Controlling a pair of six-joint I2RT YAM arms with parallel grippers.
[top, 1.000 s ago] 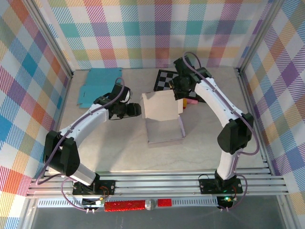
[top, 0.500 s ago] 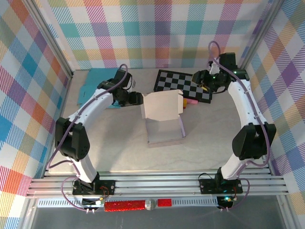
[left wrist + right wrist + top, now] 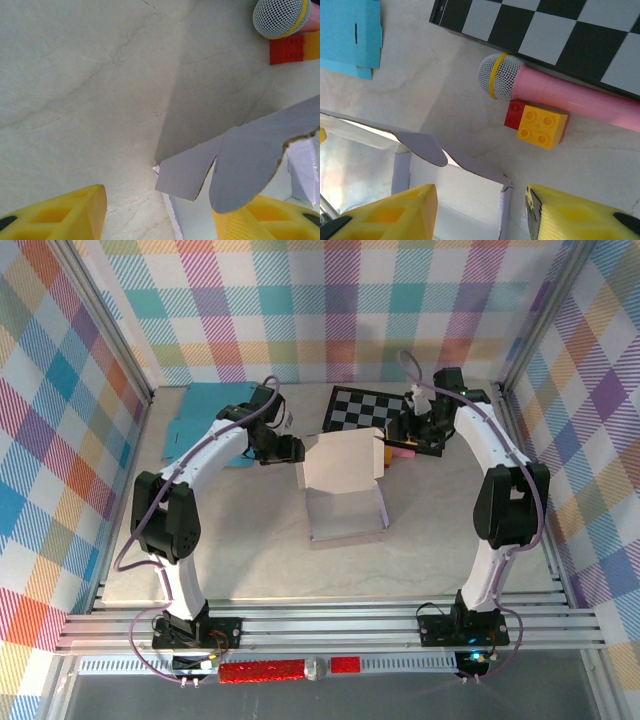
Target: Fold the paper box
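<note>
Within the last second the right gripper (image 3: 397, 430) swung off the top of the paper box (image 3: 340, 468) towards the upper right corner of the overhead view. It has now come back to hang just right of the box's upper right corner. The left gripper (image 3: 288, 449) has crept up from mid-left and now sits just beside the upper left edge of the standing panel. The box itself looks unchanged at the centre of the frame, with one panel upright and the floor panel flat on the table (image 3: 250, 540) below it. I judge that no fold was gained in this second, and both arms look repositioned for the side flaps.

From overhead the jaws are too small to read; the wrist views settle them. In the left wrist view the yellow fingers (image 3: 65, 212) stand well apart at the bottom corners. A torn-edged flap (image 3: 245, 165) lies across the right-hand one, not pinched. In the right wrist view the fingers (image 3: 395, 210) also stand apart, with the box's open corner between them at lower centre and nothing held.

The right wrist view also shows the pink microphone (image 3: 555, 95) and a red-and-yellow brick (image 3: 537, 124) just beyond the box (clutter, I judge), below the checkerboard (image 3: 560, 30). The overhead and right wrist views both place the blue sheet (image 3: 205, 410) at upper left
</note>
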